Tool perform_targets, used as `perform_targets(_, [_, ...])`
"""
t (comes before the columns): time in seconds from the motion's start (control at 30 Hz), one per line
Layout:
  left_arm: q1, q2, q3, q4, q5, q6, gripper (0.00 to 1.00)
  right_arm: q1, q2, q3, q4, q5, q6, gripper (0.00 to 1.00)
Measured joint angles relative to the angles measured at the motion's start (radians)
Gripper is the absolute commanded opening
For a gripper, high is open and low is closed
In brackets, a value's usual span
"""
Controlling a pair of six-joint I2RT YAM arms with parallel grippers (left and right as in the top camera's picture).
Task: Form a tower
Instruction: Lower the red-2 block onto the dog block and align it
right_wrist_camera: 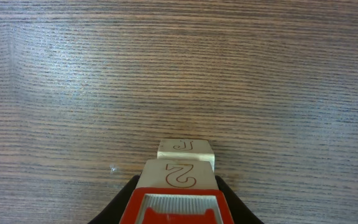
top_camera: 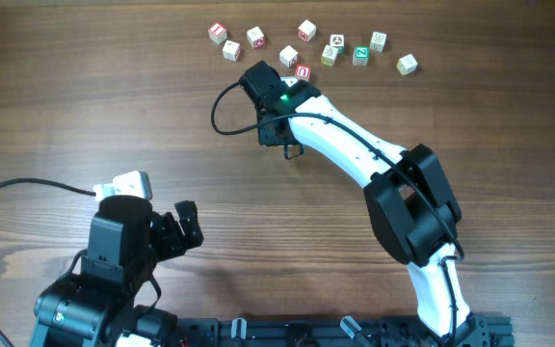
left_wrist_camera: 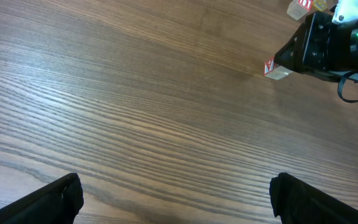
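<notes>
The right gripper (right_wrist_camera: 180, 202) is seen clenched on a 2 cube (right_wrist_camera: 180, 176), whose red-framed face is turned to the camera. Just beyond it a J cube (right_wrist_camera: 185, 148) is seen, touching or nearly so. Whether the 2 cube is set on it or only held before it cannot be told. If the 2 cube is let go off-centre, a tip or a slide off the edge is to be feared. Both cubes could also be dragged askew by a finger on opening.

From above, the gripper is placed by the left part of a loose row of cubes (top_camera: 255, 37), so a neighbour could be knocked by the wrist or its cable (top_camera: 214, 114). The tower (top_camera: 333, 48) is judged to be right at the gripper's fingers. Its stacking cannot be confirmed from above. Being slim, it could be toppled by a slight sideways push during placing.

The left gripper (left_wrist_camera: 179, 208) is held wide open and empty, well apart.
</notes>
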Motion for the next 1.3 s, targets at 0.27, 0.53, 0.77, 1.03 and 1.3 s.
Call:
perform_targets(0.27, [0.0,0.0,0.0,0.0,0.0,0.0,1.0,-0.001,0.0,0.0,0.0,0.0,-0.007,0.52])
perform_targets(0.53, [0.0,0.0,0.0,0.0,0.0,0.0,1.0,-0.001,0.0,0.0,0.0,0.0,-0.007,0.6])
perform_targets(0.77, [0.0,0.0,0.0,0.0,0.0,0.0,1.0,-0.005,0.042,0.0,0.0,0.0,-0.006,0.43])
perform_targets(1.03, [0.0,0.0,0.0,0.0,0.0,0.0,1.0,-0.009,0.055,0.002,0.007,0.0,-0.007,0.21])
perform_targets(1.3, [0.0,0.0,0.0,0.0,0.0,0.0,1.0,-0.01,0.055,0.005,-0.005,0.0,0.056,0.2])
